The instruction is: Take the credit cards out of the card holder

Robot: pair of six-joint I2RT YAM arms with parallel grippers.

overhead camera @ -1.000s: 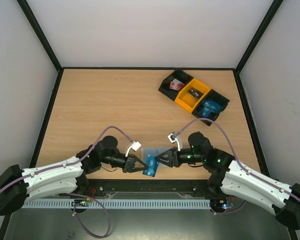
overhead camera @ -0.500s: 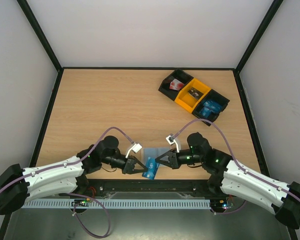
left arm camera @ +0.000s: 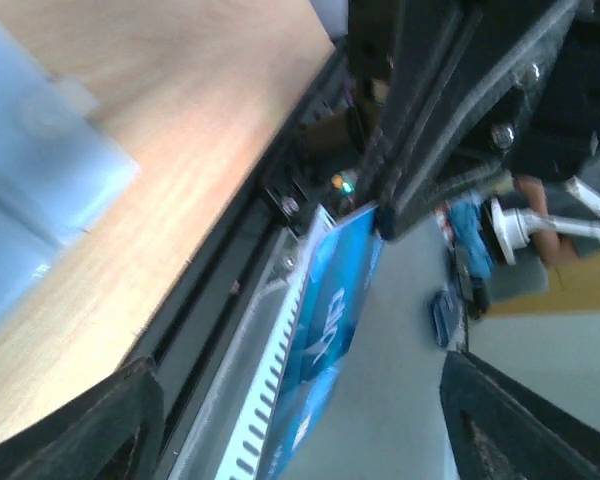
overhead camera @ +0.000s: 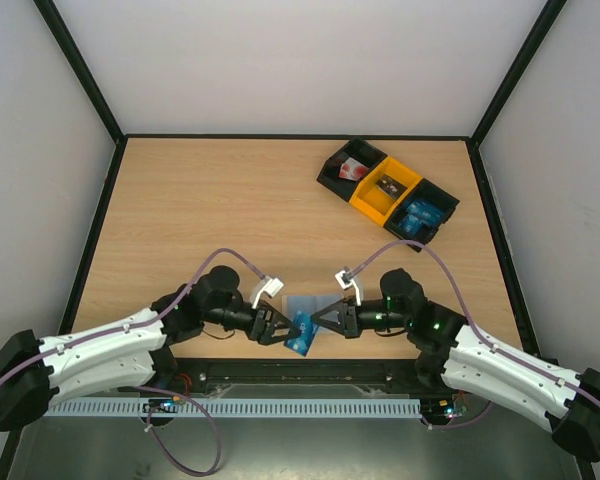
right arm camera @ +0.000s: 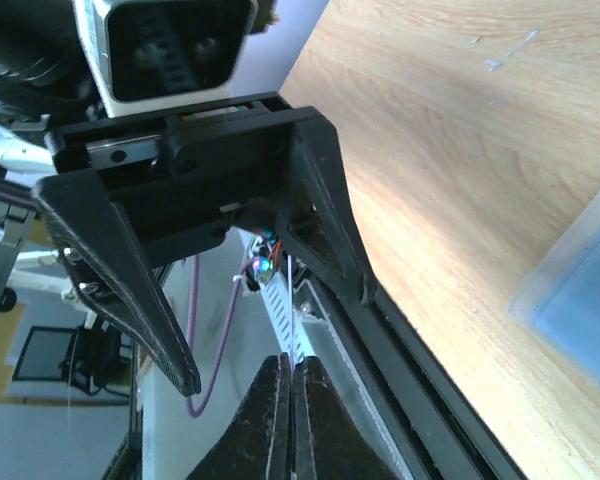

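Card [overhead camera: 301,333] out of holder [overhead camera: 311,303], pinched in right hand [overhead camera: 316,322]; left hand [overhead camera: 283,329] spread. Can't tell if holder has more.

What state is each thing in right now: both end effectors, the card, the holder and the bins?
left end effector: open, jaws either side of the credit card, not touching it.
right end effector: shut on the credit card.
credit card: out of the card holder, held in the air.
card holder: lying flat on the table.
bins: at the far right, each with something inside.
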